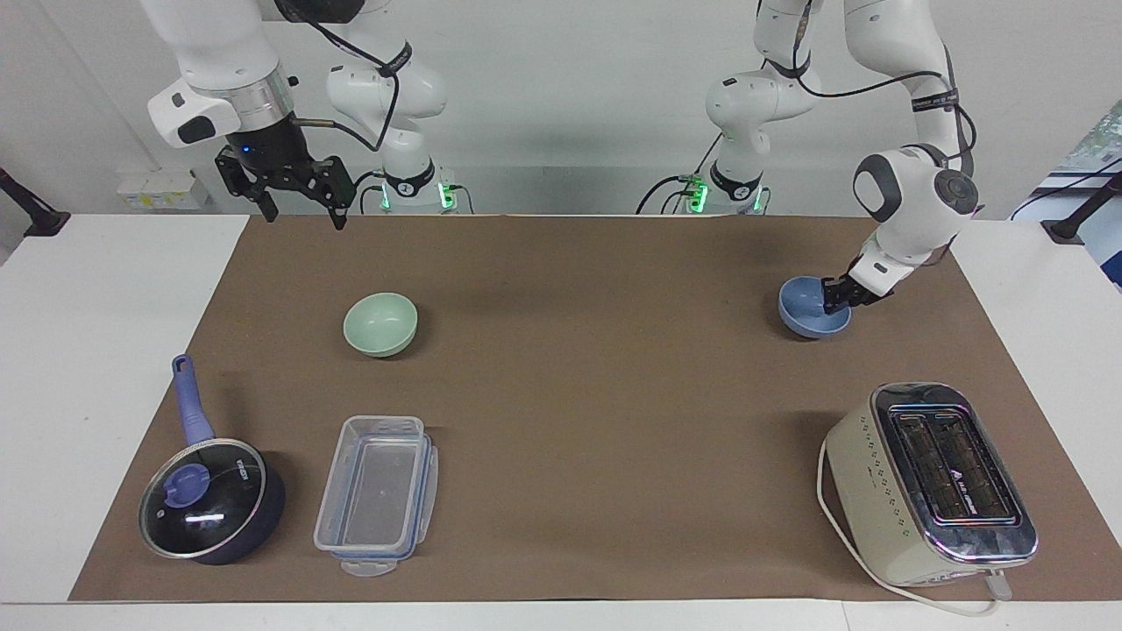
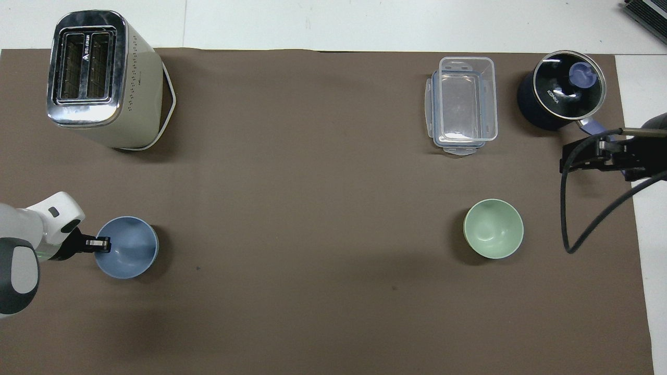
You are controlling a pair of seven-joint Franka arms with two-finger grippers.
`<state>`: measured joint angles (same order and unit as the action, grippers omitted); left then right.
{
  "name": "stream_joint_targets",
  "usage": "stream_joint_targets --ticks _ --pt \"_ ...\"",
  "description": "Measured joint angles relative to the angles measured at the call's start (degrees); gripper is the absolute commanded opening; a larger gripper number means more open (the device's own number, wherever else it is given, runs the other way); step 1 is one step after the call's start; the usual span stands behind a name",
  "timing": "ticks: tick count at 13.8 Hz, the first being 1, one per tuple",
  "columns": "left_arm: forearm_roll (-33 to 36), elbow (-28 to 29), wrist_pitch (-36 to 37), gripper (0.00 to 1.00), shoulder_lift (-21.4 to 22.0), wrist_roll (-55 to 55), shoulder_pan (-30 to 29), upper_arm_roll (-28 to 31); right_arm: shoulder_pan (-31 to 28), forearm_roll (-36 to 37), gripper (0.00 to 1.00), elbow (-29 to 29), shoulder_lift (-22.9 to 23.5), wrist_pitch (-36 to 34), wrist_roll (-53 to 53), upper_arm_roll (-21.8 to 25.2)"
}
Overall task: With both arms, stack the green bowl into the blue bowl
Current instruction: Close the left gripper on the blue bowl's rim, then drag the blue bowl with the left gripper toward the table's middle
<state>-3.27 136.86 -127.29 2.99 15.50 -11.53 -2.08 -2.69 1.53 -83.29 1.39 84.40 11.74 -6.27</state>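
Observation:
The pale green bowl (image 1: 380, 324) (image 2: 493, 228) stands upright and empty on the brown mat toward the right arm's end. The light blue bowl (image 1: 808, 313) (image 2: 131, 251) stands upright toward the left arm's end. My left gripper (image 1: 834, 297) (image 2: 102, 244) is down at the blue bowl's rim, on the side toward the left arm's end of the table. My right gripper (image 1: 302, 209) (image 2: 568, 159) hangs open and empty high over the right arm's end of the mat, well apart from the green bowl.
A cream toaster (image 1: 929, 482) (image 2: 99, 78) stands farther from the robots than the blue bowl. A clear lidded container (image 1: 377, 495) (image 2: 464, 104) and a dark blue saucepan (image 1: 210, 499) (image 2: 560, 91) lie farther out than the green bowl.

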Motion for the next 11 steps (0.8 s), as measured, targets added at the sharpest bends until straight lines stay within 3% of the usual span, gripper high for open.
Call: stream_joint_targets --ticks 7,11 --pt "0.0 -14.8 17.7 0.00 -1.0 0.0 0.1 -0.3 0.0 0.0 1.00 0.0 0.0 0.0 0.0 0.0" --pt "-2.1 -20.0 23.3 0.00 -1.0 -2.1 2.0 -0.9 0.0 0.0 1.00 0.0 0.0 0.0 0.0 0.0"
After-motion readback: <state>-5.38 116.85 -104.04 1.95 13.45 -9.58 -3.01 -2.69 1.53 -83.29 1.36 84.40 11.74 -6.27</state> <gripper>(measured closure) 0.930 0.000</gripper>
